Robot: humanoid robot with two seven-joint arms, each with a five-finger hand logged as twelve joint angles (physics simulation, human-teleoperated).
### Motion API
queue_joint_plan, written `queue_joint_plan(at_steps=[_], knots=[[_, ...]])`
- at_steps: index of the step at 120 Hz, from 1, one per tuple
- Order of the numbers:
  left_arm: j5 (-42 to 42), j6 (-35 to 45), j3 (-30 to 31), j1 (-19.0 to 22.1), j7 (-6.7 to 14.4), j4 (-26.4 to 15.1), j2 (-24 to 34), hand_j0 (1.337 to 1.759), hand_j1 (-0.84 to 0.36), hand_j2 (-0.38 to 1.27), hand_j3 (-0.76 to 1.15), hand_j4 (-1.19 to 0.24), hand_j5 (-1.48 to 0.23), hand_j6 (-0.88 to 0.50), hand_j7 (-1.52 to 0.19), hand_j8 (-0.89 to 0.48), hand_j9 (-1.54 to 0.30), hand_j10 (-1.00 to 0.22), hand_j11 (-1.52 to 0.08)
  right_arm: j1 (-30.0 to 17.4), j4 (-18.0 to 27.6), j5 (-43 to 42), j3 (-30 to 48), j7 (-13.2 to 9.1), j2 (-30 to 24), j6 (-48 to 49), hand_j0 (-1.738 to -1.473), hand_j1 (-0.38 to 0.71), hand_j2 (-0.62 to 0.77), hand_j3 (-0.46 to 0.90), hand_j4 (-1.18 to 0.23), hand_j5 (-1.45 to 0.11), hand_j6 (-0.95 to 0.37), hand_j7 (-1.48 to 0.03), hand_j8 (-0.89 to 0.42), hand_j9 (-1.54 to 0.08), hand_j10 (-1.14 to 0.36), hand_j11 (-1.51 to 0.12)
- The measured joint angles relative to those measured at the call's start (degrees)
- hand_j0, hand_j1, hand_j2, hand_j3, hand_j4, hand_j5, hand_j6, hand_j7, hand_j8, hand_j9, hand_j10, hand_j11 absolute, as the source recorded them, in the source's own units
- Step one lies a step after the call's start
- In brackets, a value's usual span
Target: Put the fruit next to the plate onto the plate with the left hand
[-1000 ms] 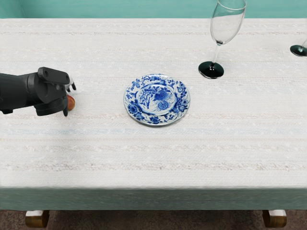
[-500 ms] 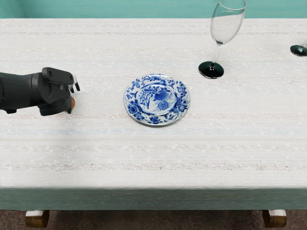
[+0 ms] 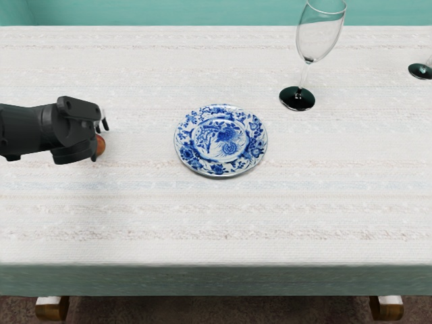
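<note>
Table [image 3: 216,216]: It is long and has a white cloth on it. It looks the same as a second ago.

Left arm [image 3: 23,128]: It is dark and comes in from the left edge. It lies low over the cloth. It has pulled back a tiny bit to the left since half a second ago.

Plate [image 3: 221,140]: It is round, with blue and white flowers. It sits in the middle of the table and has nothing on it. It has not moved.

Wine glass [image 3: 317,34]: It is tall and clear with a dark foot. It stands behind the plate, to the right. It is where it was before.

Left hand [image 3: 74,129]: It is well to the left of the plate. Its fingers [image 3: 102,123] are bent down and closed on the fruit. A moment ago the hand was a little more to the right. Now it is nearly back where it was a second ago.

Second glass foot [image 3: 420,70]: Only a dark round foot shows at the right edge. It has stayed put.

Fruit [image 3: 100,144]: It is small and orange-red. It peeks out at the lower right of the hand, down by the cloth. It is well apart from the plate and not on it yet. It has slid a tiny bit left with the hand.
</note>
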Motion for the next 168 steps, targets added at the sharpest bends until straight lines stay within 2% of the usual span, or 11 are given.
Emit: queue_joint_plan(at_steps=[59, 76, 96, 103, 118, 136, 149, 168], knots=[[-0.1, -0.4, 0.6, 0.1, 0.1, -0.3, -0.2, 1.658, -0.16, 0.09, 0.0, -0.43, -0.56, -0.43, -0.56, -0.43, -0.56, -0.43, -0.56, 0.0, 0.0, 0.0, 0.0, 0.0, 0.0, 0.0, -1.658, -0.32, 0.0, 0.0, -0.02, -0.03, -0.02, -0.03, -0.02, -0.03, -0.02, -0.03], [-0.3, -0.5, 0.6, 0.1, 0.1, -0.5, -0.2, 1.657, -0.25, 0.12, 0.0, -0.51, -0.67, -0.51, -0.67, -0.5, -0.67, -0.51, -0.67, 0.0, 0.0, 0.0, 0.0, 0.0, 0.0, 0.0, -1.658, -0.32, 0.0, 0.0, -0.02, -0.03, -0.02, -0.03, -0.02, -0.03, -0.02, -0.03], [-0.5, -0.7, 0.6, -0.1, 0.1, -1.0, 0.1, 1.655, -0.25, 0.13, 0.0, -0.58, -0.76, -0.48, -0.76, -0.47, -0.77, -0.58, -0.77, 0.0, 0.0, 0.0, 0.0, 0.0, 0.0, 0.0, -1.658, -0.32, 0.0, 0.0, -0.02, -0.03, -0.02, -0.03, -0.02, -0.03, -0.02, -0.03], [-0.7, -0.7, 0.6, -0.6, 0.2, -1.4, 0.8, 1.656, -0.25, 0.22, 0.0, -0.59, -0.78, -0.47, -0.78, -0.47, -0.78, -0.59, -0.78, 0.0, 0.0, 0.0, 0.0, 0.0, 0.0, 0.0, -1.658, -0.32, 0.0, 0.0, -0.02, -0.03, -0.02, -0.03, -0.02, -0.03, -0.02, -0.03], [-0.7, -0.8, 0.6, -1.1, 0.2, -2.0, 1.8, 1.656, -0.27, 0.22, 0.0, -0.61, -0.82, -0.46, -0.81, -0.46, -0.82, -0.61, -0.82, 0.0, 0.0, 0.0, 0.0, 0.0, 0.0, 0.0, -1.658, -0.32, 0.0, 0.0, -0.02, -0.03, -0.02, -0.03, -0.02, -0.03, -0.02, -0.03], [-2.4, -1.0, 0.4, -3.5, 0.2, -2.2, 3.4, 1.655, -0.3, 0.28, 0.0, -0.65, -0.9, -0.42, -0.89, -0.43, -0.89, -0.66, -0.89, 0.0, 0.0, 0.0, 0.0, 0.0, 0.0, 0.0, -1.658, -0.32, 0.0, 0.0, -0.02, -0.03, -0.02, -0.03, -0.02, -0.03, -0.02, -0.03], [-2.9, -4.4, -2.2, -7.2, 0.2, -2.2, 7.0, 1.655, -0.32, 0.34, 0.0, -0.62, -0.95, -0.39, -0.93, -0.38, -0.93, -0.69, -0.93, 0.0, 0.0, 0.0, 0.0, 0.0, 0.0, 0.0, -1.658, -0.32, 0.0, 0.0, -0.02, -0.03, -0.02, -0.03, -0.02, -0.03, -0.02, -0.03], [-3.2, -6.5, -10.5, -9.5, 0.2, -2.2, 8.7, 1.654, -0.27, 0.22, 0.0, -0.63, -0.98, -0.38, -0.97, -0.38, -0.95, -0.73, -0.95, 0.0, 0.0, 0.0, 0.0, 0.0, 0.0, 0.0, -1.658, -0.32, 0.0, 0.0, -0.02, -0.03, -0.02, -0.03, -0.02, -0.03, -0.02, -0.03]])
